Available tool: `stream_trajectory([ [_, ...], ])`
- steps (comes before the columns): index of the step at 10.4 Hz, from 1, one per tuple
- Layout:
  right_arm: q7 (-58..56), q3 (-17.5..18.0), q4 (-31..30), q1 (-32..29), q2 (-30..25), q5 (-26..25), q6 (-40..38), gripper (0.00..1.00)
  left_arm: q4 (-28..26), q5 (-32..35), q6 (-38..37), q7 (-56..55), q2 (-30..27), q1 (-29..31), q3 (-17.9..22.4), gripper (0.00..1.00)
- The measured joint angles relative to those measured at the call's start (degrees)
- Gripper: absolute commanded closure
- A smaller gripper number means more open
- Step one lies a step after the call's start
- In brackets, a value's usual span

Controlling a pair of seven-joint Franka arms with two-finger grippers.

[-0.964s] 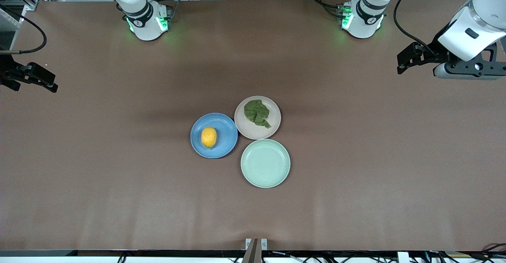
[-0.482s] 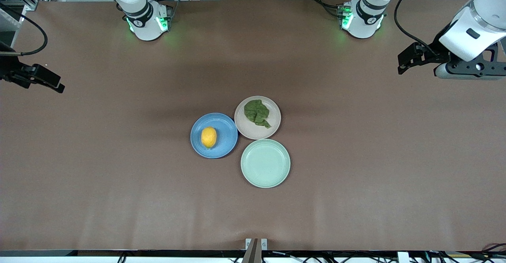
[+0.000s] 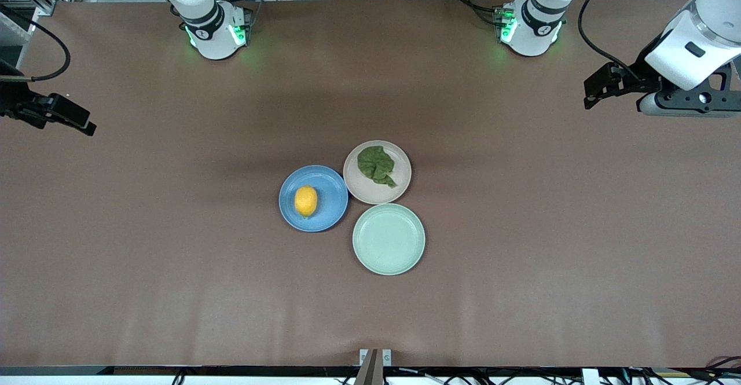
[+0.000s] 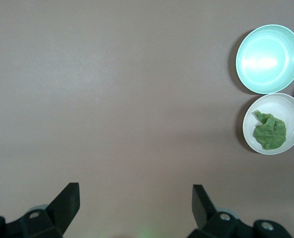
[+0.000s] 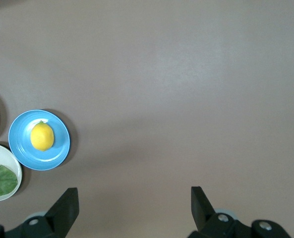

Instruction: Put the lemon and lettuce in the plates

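Task looks done: lemon [image 3: 305, 201] on blue plate [image 3: 333, 183], lettuce [image 3: 375, 165] on beige plate [image 3: 399, 187]. Left gripper [image 4: 136, 208] & right gripper [image 5: 135, 207] both wide, empty, over bare table ends. Next: nothing but park.

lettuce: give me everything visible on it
The lettuce is a dark green, wrinkled leaf with ragged edges, crumpled rather than flat. It lies in the beige plate, covering about half of the plate's floor, off-centre toward the robots' bases, with one narrow tip reaching back across the floor. It touches only that plate. The left wrist view shows the same folds. No gripper is near it.
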Motion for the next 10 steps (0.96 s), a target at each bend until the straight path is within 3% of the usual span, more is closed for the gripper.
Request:
stream_trajectory([
  [10,-2.5,0.3,0.0,0.0,0.0,0.0,0.0,0.00,0.0,0.0,0.0,0.0,0.0,0.0,0.0,0.00],
])
